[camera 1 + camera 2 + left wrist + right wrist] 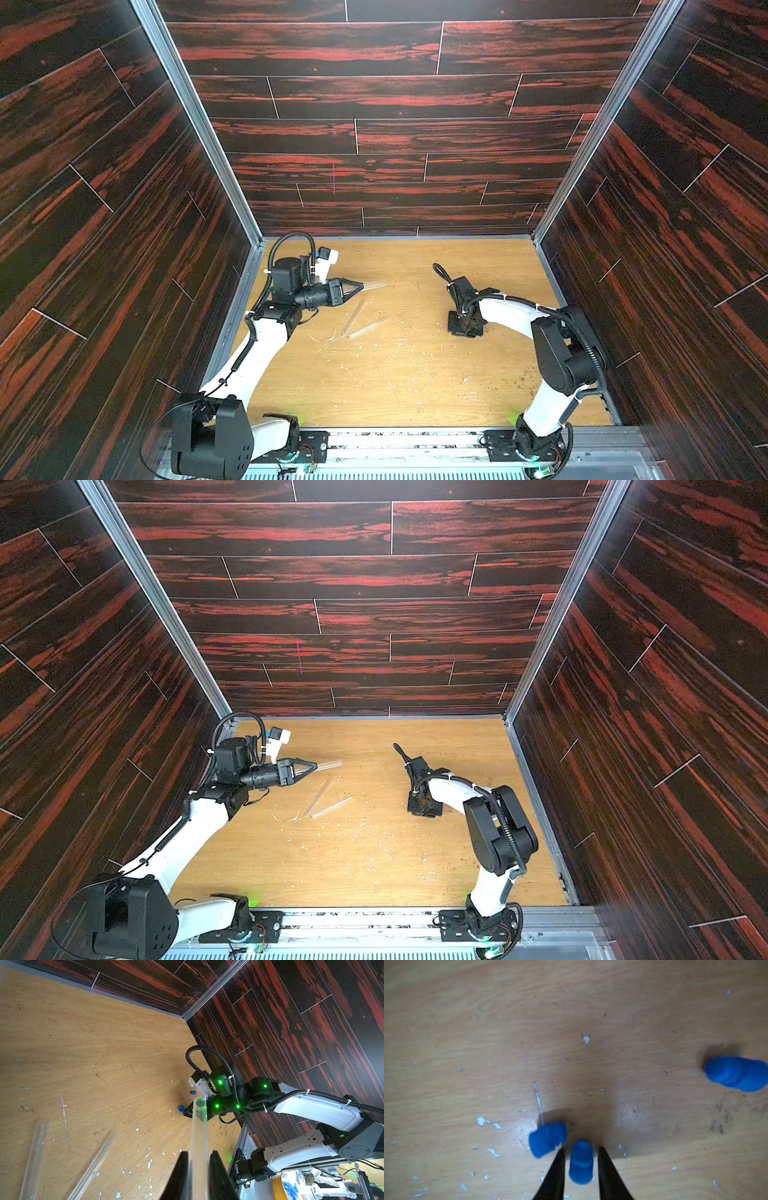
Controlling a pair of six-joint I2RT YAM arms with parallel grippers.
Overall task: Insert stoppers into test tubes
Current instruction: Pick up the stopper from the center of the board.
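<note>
in both top views the left gripper pinched one tube roughly level over the table. two other tubes lay loose nearby, and the right gripper pointed down, its jaws hidden.

the left wrist view showed that tube's mouth unplugged.

in the right wrist view the right jaws stood spread around one stopper, not yet touching it. a second stopper lay just beside, a third stopper well apart.

judged from this, no tube was plugged — all three insertions were left to do.
</note>
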